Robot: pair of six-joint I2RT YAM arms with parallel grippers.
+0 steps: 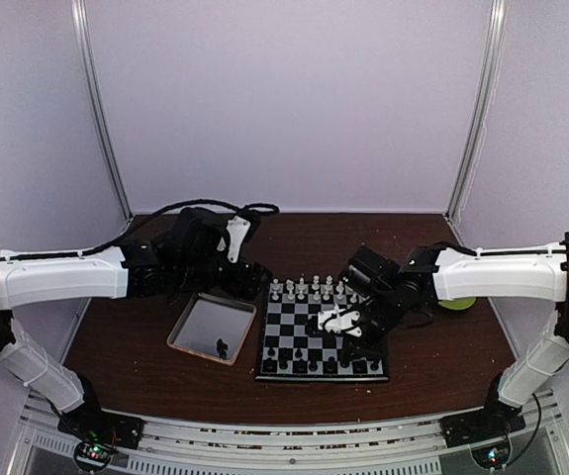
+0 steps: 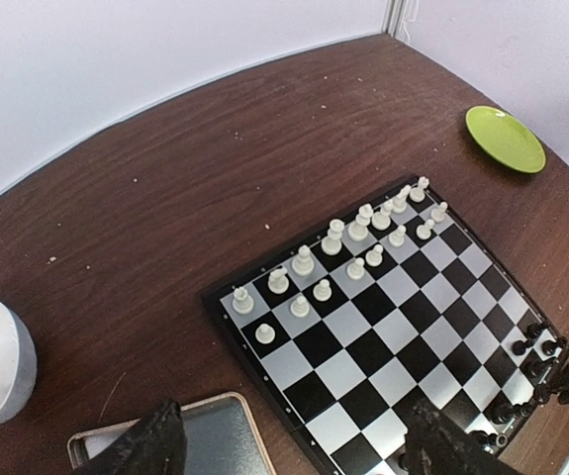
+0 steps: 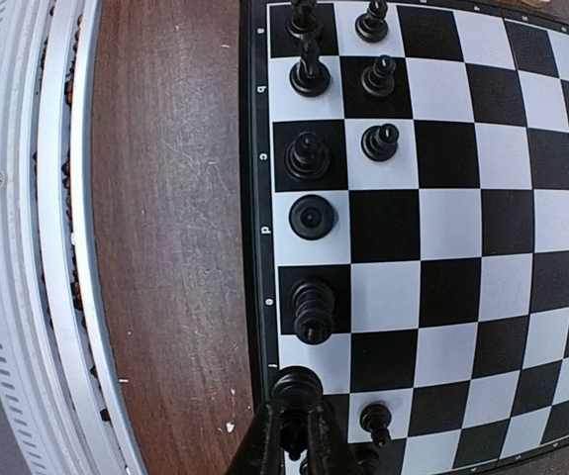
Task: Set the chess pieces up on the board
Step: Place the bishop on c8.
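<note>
An overhead camera looks down from behind; both wrist cameras view the board (image 1: 299, 336) closer.

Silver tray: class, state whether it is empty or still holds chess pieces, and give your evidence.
Not empty. The top view shows one black piece inside the tray, close to its near edge; the rest of its floor looks bare.

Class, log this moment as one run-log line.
left pincer: open, near tray | right pincer: shut on black piece at near row of board

Board (image 1: 304, 332) mid-table (image 1: 136, 366), tray (image 1: 187, 319) just L w/ one piece (image 1: 223, 347) inside, plate (image 2: 505, 139) far R, pieces (image 2: 304, 261) on board's far & near rows.
</note>
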